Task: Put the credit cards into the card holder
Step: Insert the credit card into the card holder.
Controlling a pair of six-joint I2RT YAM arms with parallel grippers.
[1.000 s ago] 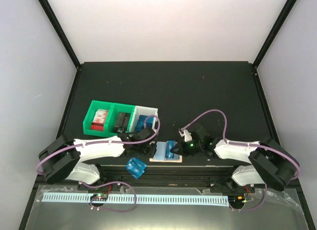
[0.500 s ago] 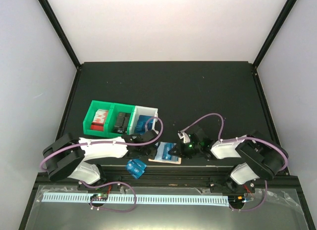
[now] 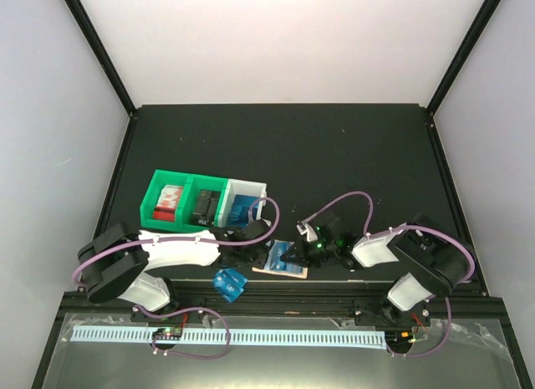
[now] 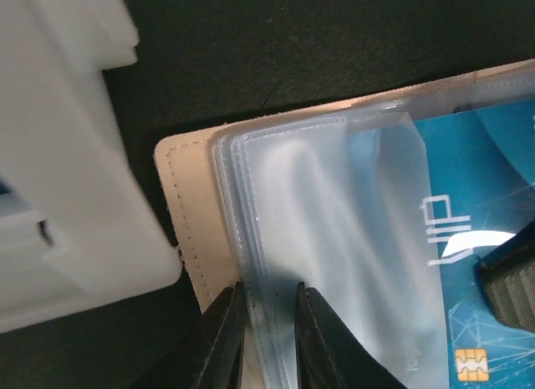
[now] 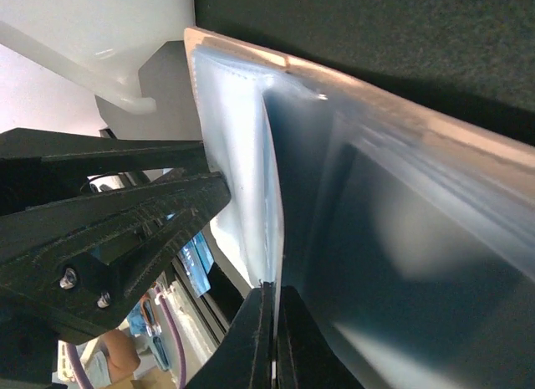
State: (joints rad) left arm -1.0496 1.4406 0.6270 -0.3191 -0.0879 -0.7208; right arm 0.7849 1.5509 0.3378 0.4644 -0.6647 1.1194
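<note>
Both clamp clear sleeves of the card holder (image 4: 188, 213): left end effector (image 4: 267, 295) at its edge, right end effector (image 5: 273, 295) on one leaf.

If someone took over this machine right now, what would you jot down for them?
Left gripper: shut on the edge of the clear sleeves of the open card holder.
Right gripper: shut on one sleeve, holding it up.
Done: one credit card lies partly under a sleeve; whether it is fully in is unclear.
To do: loose cards lying nearer the arms' bases.
</note>
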